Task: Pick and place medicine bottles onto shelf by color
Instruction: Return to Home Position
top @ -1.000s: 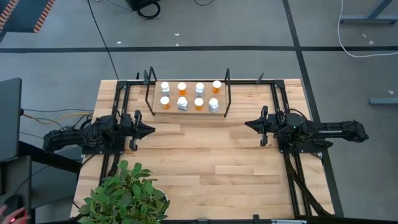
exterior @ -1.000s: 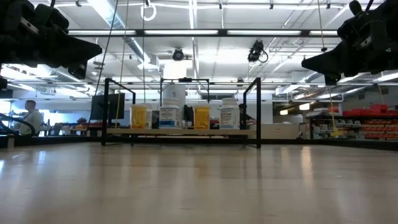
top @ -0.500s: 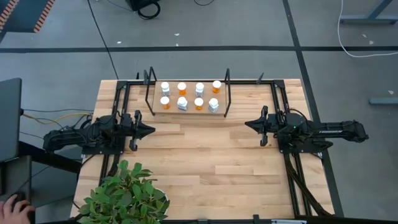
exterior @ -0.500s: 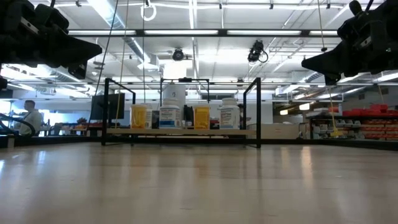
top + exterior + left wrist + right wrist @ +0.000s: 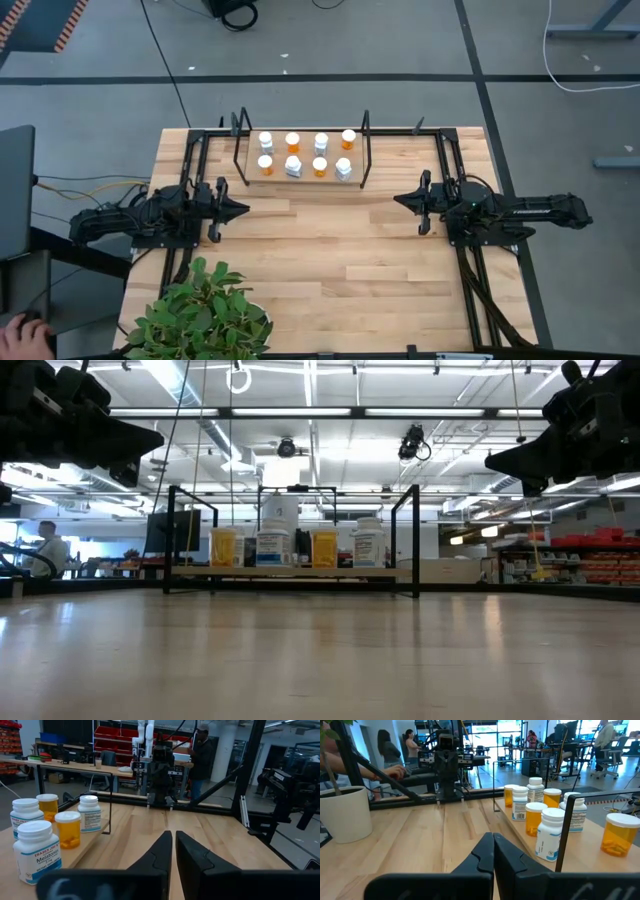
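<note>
Eight small cylindrical medicine bottles with white caps (image 5: 293, 166) stand upright on the low light-wood shelf with thin black metal uprights at both ends (image 5: 307, 153), in two rows of four. In each row orange-bodied and white-bodied bottles alternate: the far row begins with a white one at its left end, the near row with an orange one. The shelf sits at the far middle of the pale wooden plank counter (image 5: 330, 250), and none of the bottles lies on the bare counter. The left pincer (image 5: 243, 210) hangs over the counter's left side, pointing inward toward the middle, nearer the front than the shelf's left end and well apart from the bottles; in its wrist view its two dark fingers (image 5: 162, 851) are drawn together with only a sliver between them and hold nothing, and the bottles stand off to one side. The right pincer (image 5: 398, 200) mirrors it over the right side, likewise clear of the shelf's right end, its tips closed on each other and empty. A green leafy potted plant (image 5: 200, 310) stands at the counter's front left corner, near the left arm.
</note>
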Available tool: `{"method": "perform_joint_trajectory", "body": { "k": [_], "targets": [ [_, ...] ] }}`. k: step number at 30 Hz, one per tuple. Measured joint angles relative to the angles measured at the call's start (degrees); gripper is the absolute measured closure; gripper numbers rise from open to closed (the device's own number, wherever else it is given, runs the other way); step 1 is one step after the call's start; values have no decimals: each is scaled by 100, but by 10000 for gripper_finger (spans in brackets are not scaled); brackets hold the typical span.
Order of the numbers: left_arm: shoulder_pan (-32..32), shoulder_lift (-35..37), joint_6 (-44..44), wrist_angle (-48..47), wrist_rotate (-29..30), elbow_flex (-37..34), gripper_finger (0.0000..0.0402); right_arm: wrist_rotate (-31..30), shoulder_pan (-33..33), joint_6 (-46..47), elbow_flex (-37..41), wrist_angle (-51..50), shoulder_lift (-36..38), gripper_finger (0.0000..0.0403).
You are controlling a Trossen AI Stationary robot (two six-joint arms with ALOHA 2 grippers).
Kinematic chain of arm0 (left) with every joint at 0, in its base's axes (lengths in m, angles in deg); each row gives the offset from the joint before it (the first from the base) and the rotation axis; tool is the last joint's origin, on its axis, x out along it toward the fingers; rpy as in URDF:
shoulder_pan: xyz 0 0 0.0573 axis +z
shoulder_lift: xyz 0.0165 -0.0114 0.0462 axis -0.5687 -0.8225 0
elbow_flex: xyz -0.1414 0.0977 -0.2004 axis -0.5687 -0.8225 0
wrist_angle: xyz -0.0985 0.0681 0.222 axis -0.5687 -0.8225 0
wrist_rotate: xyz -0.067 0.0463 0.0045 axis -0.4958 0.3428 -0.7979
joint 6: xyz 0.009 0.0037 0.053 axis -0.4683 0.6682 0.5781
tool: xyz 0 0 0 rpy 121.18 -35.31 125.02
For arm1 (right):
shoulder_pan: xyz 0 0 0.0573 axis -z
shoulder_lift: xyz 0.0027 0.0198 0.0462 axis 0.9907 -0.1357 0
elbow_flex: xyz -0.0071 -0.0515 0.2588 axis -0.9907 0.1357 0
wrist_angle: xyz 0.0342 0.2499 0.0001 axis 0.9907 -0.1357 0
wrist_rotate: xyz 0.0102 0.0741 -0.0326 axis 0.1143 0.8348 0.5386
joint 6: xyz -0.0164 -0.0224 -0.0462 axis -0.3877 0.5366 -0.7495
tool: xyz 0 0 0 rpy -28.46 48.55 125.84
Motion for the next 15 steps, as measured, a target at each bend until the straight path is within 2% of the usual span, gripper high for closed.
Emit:
{"method": "perform_joint_trajectory", "body": {
  "k": [8, 15],
  "targets": [
    [-1, 0, -2, 0, 0, 0, 361, 0, -1, 1, 0, 0, 0, 397],
    [-1, 1, 0, 0, 0, 0, 368, 0, 0, 0, 0, 2, -2, 397]
  ]
}}
